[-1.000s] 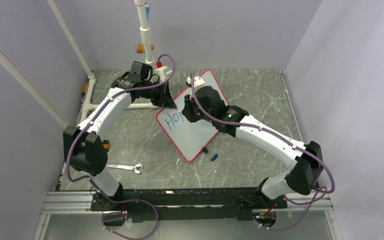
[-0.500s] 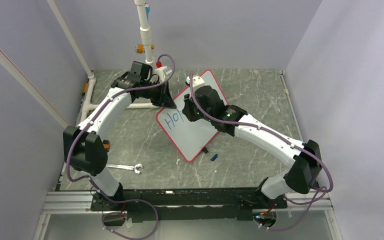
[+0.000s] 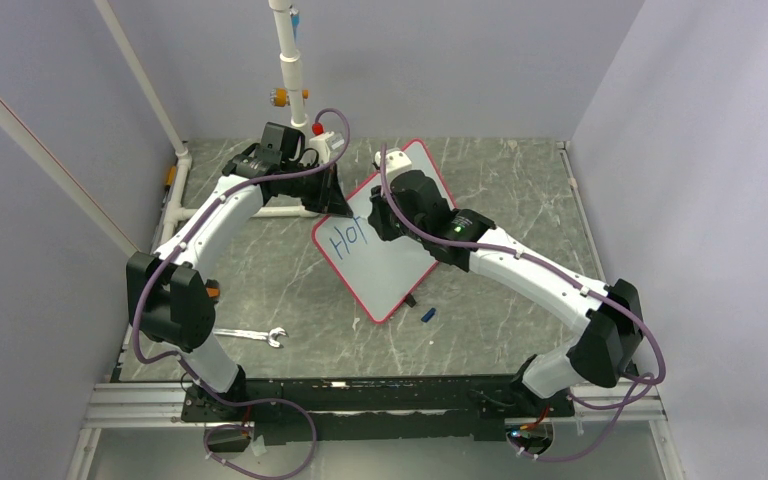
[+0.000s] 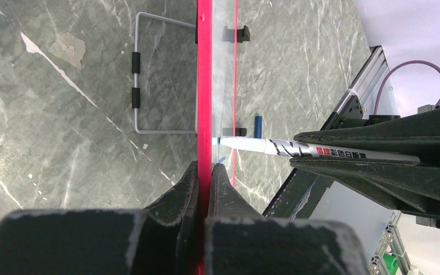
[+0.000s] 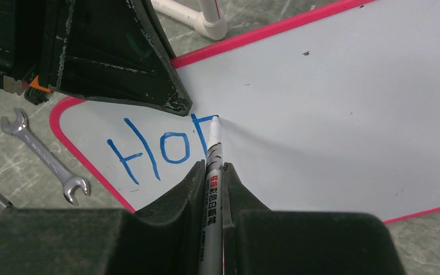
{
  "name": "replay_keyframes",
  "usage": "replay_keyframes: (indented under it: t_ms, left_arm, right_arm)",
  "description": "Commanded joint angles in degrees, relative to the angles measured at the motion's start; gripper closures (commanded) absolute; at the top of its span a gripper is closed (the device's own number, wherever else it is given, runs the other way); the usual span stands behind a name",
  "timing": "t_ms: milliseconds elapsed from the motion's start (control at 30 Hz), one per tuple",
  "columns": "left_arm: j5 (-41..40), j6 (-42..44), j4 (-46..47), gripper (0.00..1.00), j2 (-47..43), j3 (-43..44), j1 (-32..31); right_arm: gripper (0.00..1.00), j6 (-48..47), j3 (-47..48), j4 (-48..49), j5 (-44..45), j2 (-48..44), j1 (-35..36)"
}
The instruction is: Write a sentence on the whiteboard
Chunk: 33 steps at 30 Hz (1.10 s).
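Observation:
The whiteboard point(image 3: 392, 272) stands tilted mid-table, white with a red border. My left gripper point(image 3: 334, 196) is shut on its upper left edge; the left wrist view shows both fingers point(image 4: 206, 169) pinching the red rim point(image 4: 204, 86). My right gripper point(image 3: 386, 214) is shut on a white marker point(image 5: 213, 150), also visible from the left wrist point(image 4: 298, 150). The marker tip point(image 5: 214, 118) touches the board at the top of a third letter. The sentence point(image 5: 154, 150) reads "Ho" in blue plus a partial stroke; from above it sits at the board's left point(image 3: 345, 238).
A wrench point(image 3: 250, 335) lies on the table front left, seen beside the board point(image 5: 46, 157). The blue marker cap point(image 3: 427, 314) rests near the board's lower corner. A wire stand point(image 4: 136, 74) sits behind the board. A white pipe frame point(image 3: 290, 60) stands at the back.
The right gripper has shifted slightly with the marker, and the third letter has gained a short stroke at its top. The left gripper has kept its hold.

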Motion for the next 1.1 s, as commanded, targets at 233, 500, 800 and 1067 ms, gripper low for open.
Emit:
replay_keyframes:
  t_ms: [233, 500, 800, 1067]
  left_arm:
    - [-5.9, 4.8, 0.9, 1.0, -1.7, 0.1, -0.3]
    - [-6.0, 4.8, 0.9, 1.0, -1.7, 0.1, -0.3]
    - [-6.0, 4.8, 0.7, 1.0, -1.7, 0.2, -0.3]
    - [-6.1, 4.9, 0.8, 1.0, -1.8, 0.1, -0.3]
  right_arm:
    - [1.0, -0.2, -3.1, -0.2, -1.4, -1.4, -0.3]
    - [1.0, 0.4, -3.2, -0.6, -4.2, -1.8, -0.3]
    - [1.0, 1.0, -1.6, 0.1, -8.5, -1.5, -0.2]
    - [1.0, 0.9, -1.0, 1.2, -8.5, -3.1, -0.2]
